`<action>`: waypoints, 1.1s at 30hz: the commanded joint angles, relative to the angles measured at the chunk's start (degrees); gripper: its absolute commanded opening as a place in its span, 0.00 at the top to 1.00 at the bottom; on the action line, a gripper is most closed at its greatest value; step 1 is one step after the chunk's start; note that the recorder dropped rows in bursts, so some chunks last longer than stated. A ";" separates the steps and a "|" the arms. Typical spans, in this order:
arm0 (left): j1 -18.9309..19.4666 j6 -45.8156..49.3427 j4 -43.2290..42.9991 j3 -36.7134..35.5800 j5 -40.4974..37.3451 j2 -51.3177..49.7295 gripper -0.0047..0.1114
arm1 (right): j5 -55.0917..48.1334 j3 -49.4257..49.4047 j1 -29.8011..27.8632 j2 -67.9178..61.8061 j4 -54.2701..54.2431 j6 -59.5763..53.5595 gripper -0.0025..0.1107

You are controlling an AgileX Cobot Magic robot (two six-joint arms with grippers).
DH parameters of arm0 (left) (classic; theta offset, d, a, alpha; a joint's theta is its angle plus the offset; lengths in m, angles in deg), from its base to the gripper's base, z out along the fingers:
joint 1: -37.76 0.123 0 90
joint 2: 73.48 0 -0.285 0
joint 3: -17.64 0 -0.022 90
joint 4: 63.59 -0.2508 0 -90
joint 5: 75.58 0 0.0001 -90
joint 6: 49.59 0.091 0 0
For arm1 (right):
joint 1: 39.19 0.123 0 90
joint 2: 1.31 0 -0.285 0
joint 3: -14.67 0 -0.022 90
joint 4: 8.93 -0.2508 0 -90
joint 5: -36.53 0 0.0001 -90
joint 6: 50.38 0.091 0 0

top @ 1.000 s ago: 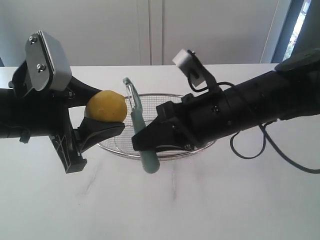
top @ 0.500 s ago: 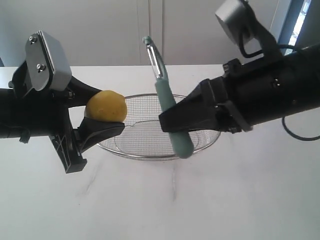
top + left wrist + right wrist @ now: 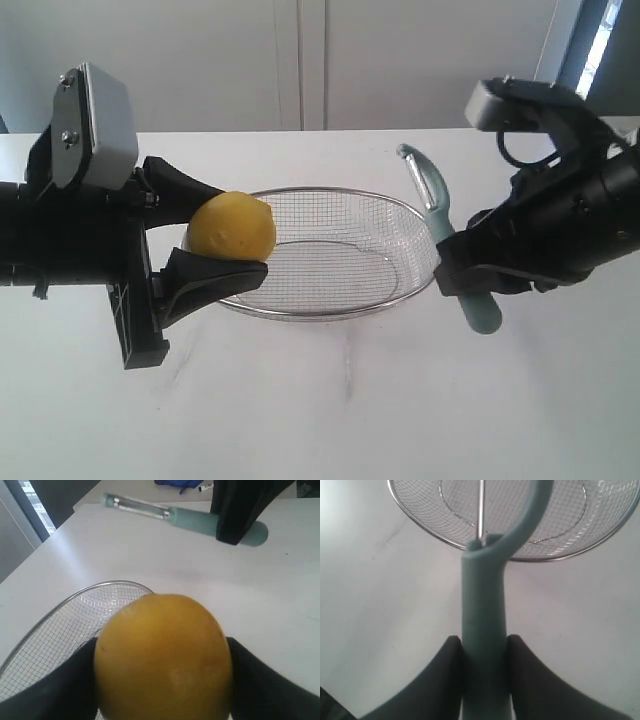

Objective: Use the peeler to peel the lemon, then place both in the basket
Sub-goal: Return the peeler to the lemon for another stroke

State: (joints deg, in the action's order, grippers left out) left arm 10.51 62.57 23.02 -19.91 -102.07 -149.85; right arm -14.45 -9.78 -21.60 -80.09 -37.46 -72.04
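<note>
The left tool (image 3: 236, 238) is clamped on the yellow lemon (image 3: 232, 225), up in the air at the 9 o'clock edge of the wire basket (image 3: 330, 312). The basket sits on the white tabletop (image 3: 350, 400). At its 3 o'clock side, the right tool (image 3: 458, 272) squeezes the green peeler (image 3: 436, 205) tight, blade end pointing to 11 o'clock.

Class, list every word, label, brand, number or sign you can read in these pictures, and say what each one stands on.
No text can be read.
The lemon, peeler, basket and the grey box on the left arm show no print.
The blue thing at the far table edge is too blurred to tell.
</note>
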 commanded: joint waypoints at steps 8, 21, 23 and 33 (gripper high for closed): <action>-0.35 9.11 1.45 0.37 -1.75 0.62 0.96 | -0.59 -0.25 0.33 -16.21 -26.02 -15.47 0.98; -0.35 9.11 1.45 0.37 -1.25 0.62 0.96 | -4.32 -0.25 8.71 -22.35 -41.33 -24.37 0.98; -0.35 9.11 1.45 0.37 0.27 0.62 0.96 | -4.87 -0.25 9.84 -22.35 -41.33 -24.03 0.98; -0.35 9.11 1.45 0.37 4.76 0.51 0.96 | -7.79 -0.25 10.65 -22.35 -43.80 -23.17 0.98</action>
State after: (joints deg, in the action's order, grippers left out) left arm 10.51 62.57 23.02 -19.91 -98.07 -149.85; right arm -21.08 -9.78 -11.20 -102.54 -79.75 -95.01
